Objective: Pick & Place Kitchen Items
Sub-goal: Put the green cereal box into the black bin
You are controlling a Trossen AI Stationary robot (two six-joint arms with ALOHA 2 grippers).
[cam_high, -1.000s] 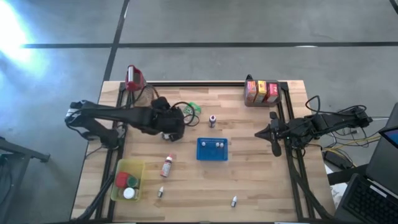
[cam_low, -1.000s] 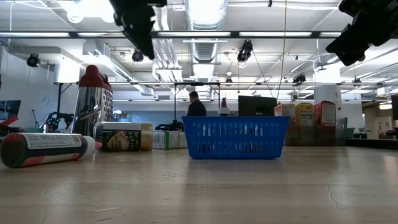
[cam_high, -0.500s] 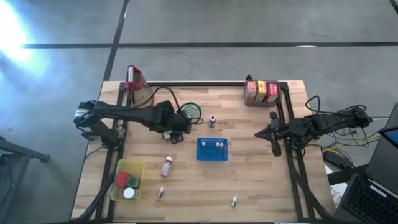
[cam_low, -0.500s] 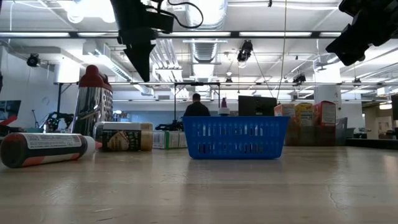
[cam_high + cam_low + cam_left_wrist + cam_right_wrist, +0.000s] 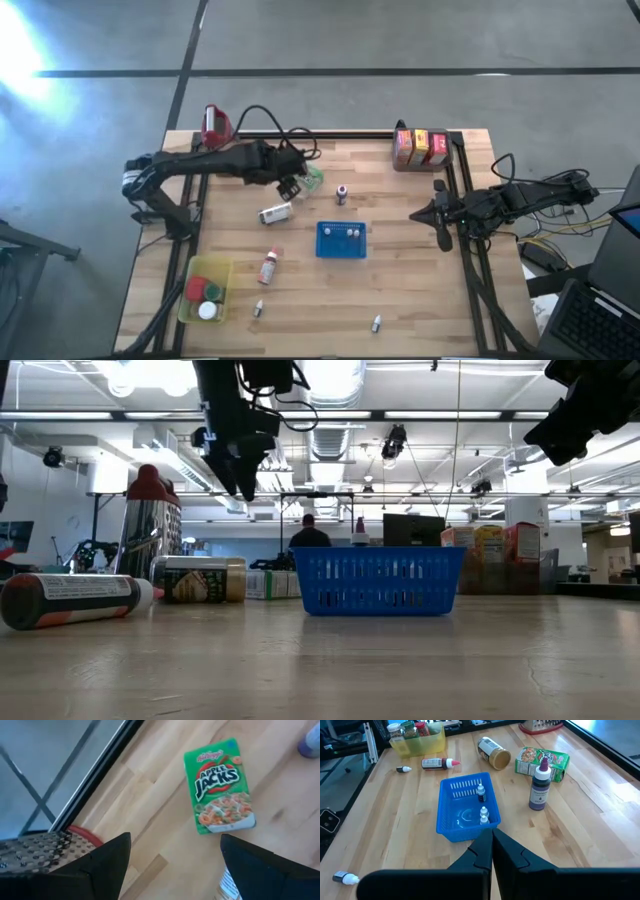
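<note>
A green Apple Jacks carton (image 5: 220,785) lies flat on the wooden table, left of a small purple bottle (image 5: 342,193). My left gripper (image 5: 296,186) hovers above and just left of the carton (image 5: 314,178), tilted downward, open, with nothing between its fingers (image 5: 107,862). A brown jar (image 5: 275,212) lies on its side nearer the front. My right gripper (image 5: 440,215) waits shut at the table's right edge, above the surface, empty.
A blue perforated tray (image 5: 330,252) at mid-table holds three tiny white-capped bottles. A red-tipped bottle (image 5: 268,266) and a yellow-green bin (image 5: 188,300) of lids lie front left. A metal grater (image 5: 215,125) stands far left and cartons (image 5: 420,147) far right. Tiny bottles (image 5: 377,322) lie near the front.
My left gripper has swung toward the table's far edge and a little right, sinking slightly and rolling, from over the brown jar to beside the green carton. It stays open. The jar now shows uncovered. My right arm has kept still.
</note>
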